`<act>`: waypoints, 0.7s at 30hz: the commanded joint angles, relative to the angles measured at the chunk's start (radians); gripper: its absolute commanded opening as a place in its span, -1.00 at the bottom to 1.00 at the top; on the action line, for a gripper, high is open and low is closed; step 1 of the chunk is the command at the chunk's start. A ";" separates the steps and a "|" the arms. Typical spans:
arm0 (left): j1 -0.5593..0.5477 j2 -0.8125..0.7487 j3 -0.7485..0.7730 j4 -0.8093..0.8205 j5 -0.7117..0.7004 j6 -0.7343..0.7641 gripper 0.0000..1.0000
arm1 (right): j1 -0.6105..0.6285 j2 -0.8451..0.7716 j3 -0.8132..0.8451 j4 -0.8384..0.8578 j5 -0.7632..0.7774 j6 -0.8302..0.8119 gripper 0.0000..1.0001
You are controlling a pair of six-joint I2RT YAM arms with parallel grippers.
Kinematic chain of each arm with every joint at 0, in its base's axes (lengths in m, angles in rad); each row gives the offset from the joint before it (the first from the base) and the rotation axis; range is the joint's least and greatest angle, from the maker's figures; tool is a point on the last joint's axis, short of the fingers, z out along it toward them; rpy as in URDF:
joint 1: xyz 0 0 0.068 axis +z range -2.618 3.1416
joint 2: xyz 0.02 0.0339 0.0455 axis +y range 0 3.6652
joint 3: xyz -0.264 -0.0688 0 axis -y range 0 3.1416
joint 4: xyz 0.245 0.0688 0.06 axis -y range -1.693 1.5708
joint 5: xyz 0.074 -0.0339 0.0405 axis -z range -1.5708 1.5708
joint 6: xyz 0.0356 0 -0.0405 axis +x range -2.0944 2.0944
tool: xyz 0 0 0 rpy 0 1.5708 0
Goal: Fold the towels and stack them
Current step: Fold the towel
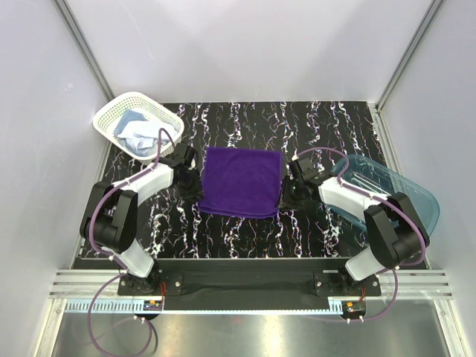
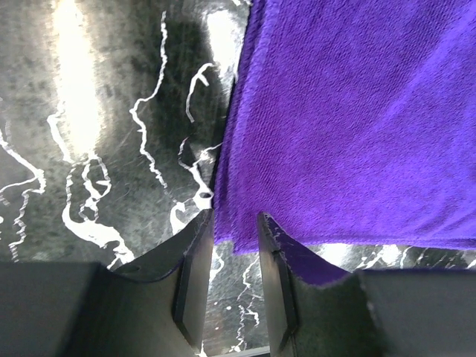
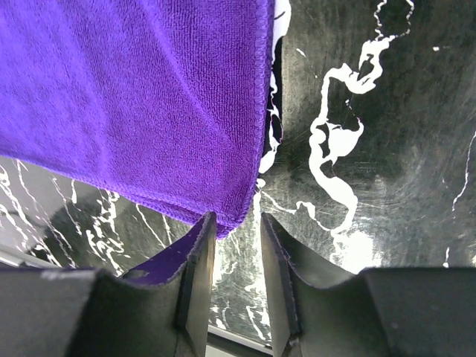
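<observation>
A purple towel (image 1: pixel 242 181) lies folded into a rough square at the middle of the black, white-veined table (image 1: pixel 327 134), with one arm drawn in at each of its near corners. The left gripper (image 2: pixel 234 223) sits at the near-left corner. Its jaws stand partly apart and the corner of the cloth reaches in between the fingertips. The right gripper (image 3: pixel 236 219) mirrors it at the near-right corner, with the stitched hem running down into the gap between its two fingertips. In both wrist views bare table shows through the lower part of the gap, so it cannot be told whether either gripper is pinching the cloth or only straddling it. In the right wrist view the near edge of the towel casts a dark shadow on the glossy surface.

At the far-left corner of the table stands a white basket (image 1: pixel 106 123). It holds a blue towel (image 1: pixel 131 119) and a white towel (image 1: pixel 146 136), crumpled together. A blue tub (image 1: pixel 416 197) sits at the right edge of the table, just behind the right arm and well apart from the purple towel.
</observation>
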 commanded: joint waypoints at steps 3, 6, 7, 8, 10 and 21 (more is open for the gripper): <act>-0.010 0.011 0.013 0.053 0.049 -0.020 -0.34 | 0.007 0.010 0.014 0.033 0.031 0.082 -0.27; -0.010 0.013 0.013 0.055 0.055 -0.023 -0.42 | 0.010 0.011 0.007 0.053 0.028 0.094 -0.31; -0.011 0.017 0.015 0.052 0.051 -0.026 -0.44 | 0.010 0.010 0.007 0.055 0.030 0.093 -0.34; -0.010 0.020 0.017 0.045 0.046 -0.028 -0.45 | 0.010 0.008 0.007 0.053 0.030 0.096 -0.38; -0.010 0.032 0.024 0.024 0.025 -0.028 -0.47 | 0.010 0.008 0.010 0.050 0.033 0.093 -0.39; -0.028 0.034 0.029 -0.027 -0.080 -0.023 -0.43 | 0.010 0.016 -0.004 0.062 0.030 0.091 -0.46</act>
